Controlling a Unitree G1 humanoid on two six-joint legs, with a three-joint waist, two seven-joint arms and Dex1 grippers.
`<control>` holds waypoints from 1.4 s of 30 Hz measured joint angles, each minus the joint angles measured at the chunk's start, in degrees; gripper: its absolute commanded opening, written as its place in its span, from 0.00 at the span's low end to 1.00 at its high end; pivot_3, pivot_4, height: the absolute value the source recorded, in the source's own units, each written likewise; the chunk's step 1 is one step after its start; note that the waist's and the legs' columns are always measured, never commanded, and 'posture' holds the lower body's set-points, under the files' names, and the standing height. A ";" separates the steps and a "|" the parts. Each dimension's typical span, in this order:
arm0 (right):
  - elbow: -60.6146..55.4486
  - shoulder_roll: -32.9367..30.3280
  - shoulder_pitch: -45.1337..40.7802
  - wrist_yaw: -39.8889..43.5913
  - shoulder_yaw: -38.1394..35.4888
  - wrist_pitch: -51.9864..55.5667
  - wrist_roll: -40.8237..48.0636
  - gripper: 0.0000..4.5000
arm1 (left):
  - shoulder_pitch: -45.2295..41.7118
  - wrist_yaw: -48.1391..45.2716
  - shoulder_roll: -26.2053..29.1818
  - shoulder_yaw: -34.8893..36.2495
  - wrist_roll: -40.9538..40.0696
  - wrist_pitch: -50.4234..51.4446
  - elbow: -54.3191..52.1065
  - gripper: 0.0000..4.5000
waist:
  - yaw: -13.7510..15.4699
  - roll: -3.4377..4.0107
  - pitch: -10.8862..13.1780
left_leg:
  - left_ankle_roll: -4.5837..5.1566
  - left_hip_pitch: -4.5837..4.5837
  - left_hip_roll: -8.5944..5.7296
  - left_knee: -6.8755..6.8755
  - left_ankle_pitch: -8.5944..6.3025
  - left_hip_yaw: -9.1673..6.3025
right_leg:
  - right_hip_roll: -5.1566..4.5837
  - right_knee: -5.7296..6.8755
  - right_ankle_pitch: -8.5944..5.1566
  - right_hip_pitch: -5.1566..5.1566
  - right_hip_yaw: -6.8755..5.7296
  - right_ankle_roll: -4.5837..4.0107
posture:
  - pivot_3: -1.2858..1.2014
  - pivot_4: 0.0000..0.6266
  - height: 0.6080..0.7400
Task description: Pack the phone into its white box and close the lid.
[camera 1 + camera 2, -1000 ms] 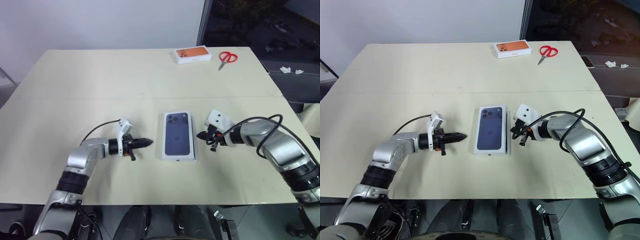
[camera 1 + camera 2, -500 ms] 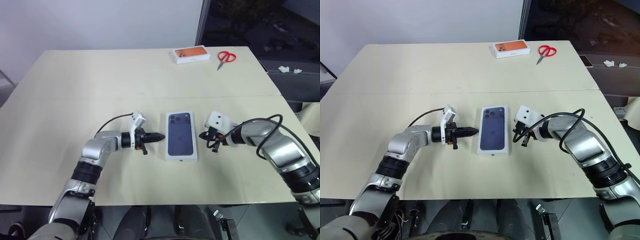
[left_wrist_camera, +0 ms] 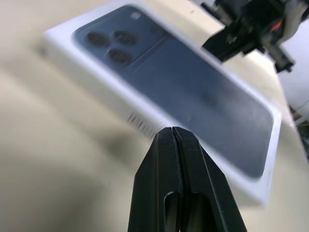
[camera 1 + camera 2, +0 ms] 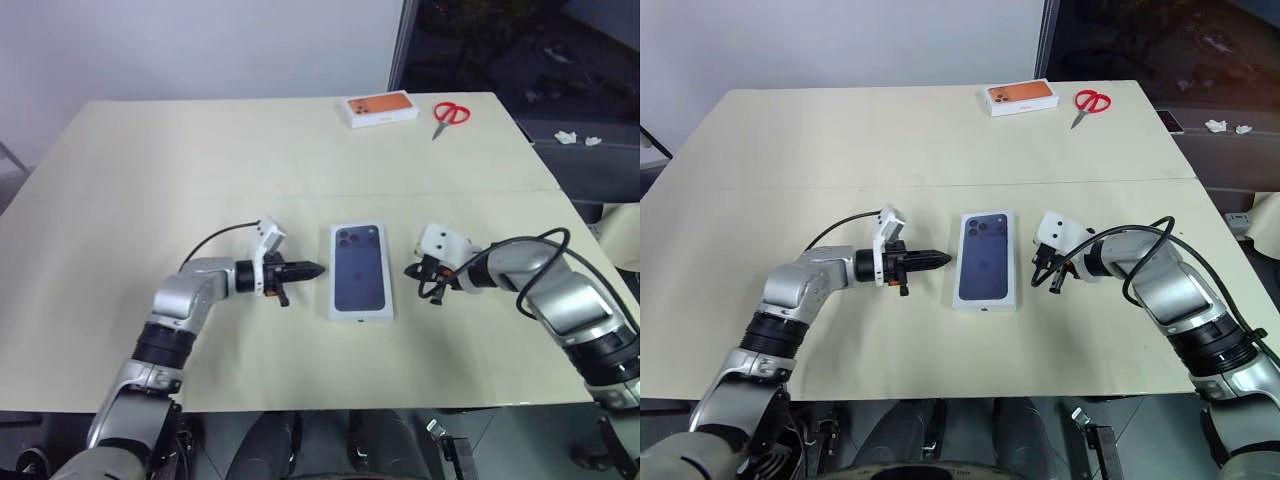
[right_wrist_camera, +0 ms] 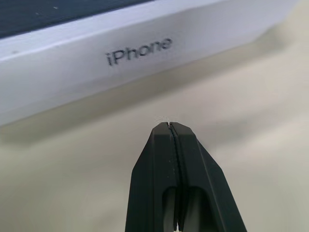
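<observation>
The left gripper (image 4: 312, 269), two slim black fingers on a grey arm, has its fingers pressed flat together with nothing between them; its tip hovers just short of the near long side of the lid (image 4: 361, 270), a white rectangular shell printed on top with a dark blue phone picture. No contact is visible. The right gripper (image 4: 412, 271), of the same black two-fingered build, is likewise pinched together and empty, and sits just off the lid's other long side, apart from it. In the right wrist view the closed tip (image 5: 167, 126) points at the lid's white side wall, which carries grey "iPhone" lettering (image 5: 139, 51), with a strip of bare table between them.

The lid lies flat in the middle of the table, seated so that the white box beneath cannot be made out; the phone is hidden. Taking the lid as the centre of a clock face, with twelve toward the far edge of the table, the left gripper is at nine o'clock and the right gripper at three o'clock.

The surface is a pale cream table (image 4: 200, 170) with a seam across it. At about twelve, near the far edge, rests a small white box with an orange top (image 4: 382, 108), and at one o'clock red-handled scissors (image 4: 448, 113). Behind stand a white wall and a dark window.
</observation>
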 measured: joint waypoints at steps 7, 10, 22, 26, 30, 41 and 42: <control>-0.10 2.05 -1.70 0.31 -0.14 0.29 -0.26 0.01 | -1.70 1.06 -6.18 0.62 0.62 -1.93 7.05 0.00 | 0.20 -0.03 0.01 | 0.01 -0.03 -0.09 0.07 0.00 0.00 | -0.08 -0.02 0.00 0.03 0.00 0.00 | 0.52 0.24 1.00; -0.10 2.20 -1.57 0.32 -0.10 0.29 -0.68 0.01 | -2.95 1.07 -7.34 0.38 1.54 -2.75 8.07 0.00 | 0.11 -0.03 0.01 | 0.01 -0.02 -0.08 0.06 -0.01 0.00 | -0.07 0.01 0.00 0.03 -0.01 0.00 | 0.52 0.24 1.00; -2.06 2.76 -0.59 -0.34 -0.10 2.60 -0.66 0.01 | -3.09 1.30 -8.54 0.47 2.24 -2.21 6.61 0.00 | 0.13 -0.03 0.01 | 0.01 -0.02 -0.08 0.06 0.00 -0.01 | -0.07 0.02 0.00 0.02 0.00 0.00 | 0.52 0.24 1.00; -2.13 2.76 -0.44 -0.28 -0.10 2.63 -0.64 0.01 | -4.16 2.43 -10.00 1.00 0.70 -0.65 2.65 0.00 | 0.14 -0.03 0.01 | 0.01 -0.02 -0.08 0.07 0.00 0.00 | -0.07 0.02 0.00 0.03 0.00 0.00 | 0.52 0.24 1.00; -2.22 2.65 -0.45 0.10 -0.10 2.63 -0.66 0.01 | -4.85 2.89 -10.01 1.48 -0.47 0.27 0.69 0.00 | -0.10 -0.03 0.01 | 0.00 0.00 -0.06 0.06 0.00 0.00 | -0.04 0.03 0.00 0.02 0.00 0.00 | 0.52 0.24 1.00; -2.89 0.75 -2.32 1.75 -1.83 3.80 0.04 0.01 | -1.53 2.45 -5.46 0.79 1.26 -0.34 1.46 0.00 | 0.10 -0.03 0.01 | -0.01 0.00 -0.05 0.06 0.00 0.00 | -0.04 0.04 0.00 0.02 0.00 0.00 | 0.52 0.24 1.00; -3.59 0.90 -2.43 1.78 -1.83 4.08 0.09 0.01 | -1.53 2.36 -5.46 0.73 1.31 -0.53 1.50 0.00 | 0.16 -0.03 0.01 | 0.00 -0.01 -0.06 0.06 0.00 0.00 | -0.05 0.03 0.00 0.02 0.00 0.00 | 0.52 0.24 1.00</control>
